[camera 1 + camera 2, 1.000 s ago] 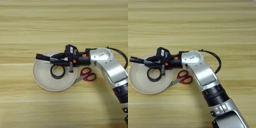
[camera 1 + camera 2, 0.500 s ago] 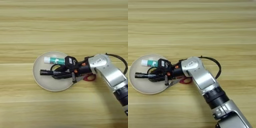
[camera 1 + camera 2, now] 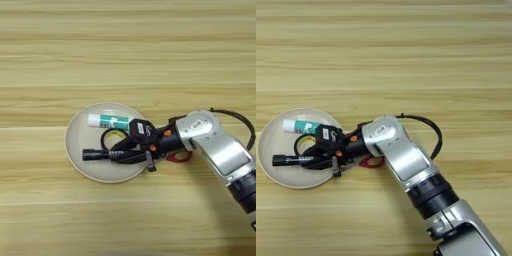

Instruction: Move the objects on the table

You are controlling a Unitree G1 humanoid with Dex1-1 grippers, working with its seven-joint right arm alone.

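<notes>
One marker point(image 3: 97, 154) | long axis left-right | inside plate point(image 3: 75, 147) | pincer point(image 3: 117, 152) over it

A round cream plate point(image 3: 276, 177) sits near the left edge of the light-brown wooden table point(image 3: 406, 55). On it lie a white glue stick with green label point(image 3: 300, 126), a black tape ring point(image 3: 303, 143) and a slim black marker pen point(image 3: 292, 160). The right gripper's black fingers point(image 3: 318, 159) close around the pen. Red-handled scissors point(image 3: 372, 161) peek out beneath the silver forearm point(image 3: 398, 155), just off the plate's right rim.

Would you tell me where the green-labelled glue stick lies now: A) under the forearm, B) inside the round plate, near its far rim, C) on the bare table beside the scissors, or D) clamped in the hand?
B: the glue stick lies flat inside the plate, beyond the hand.
</notes>
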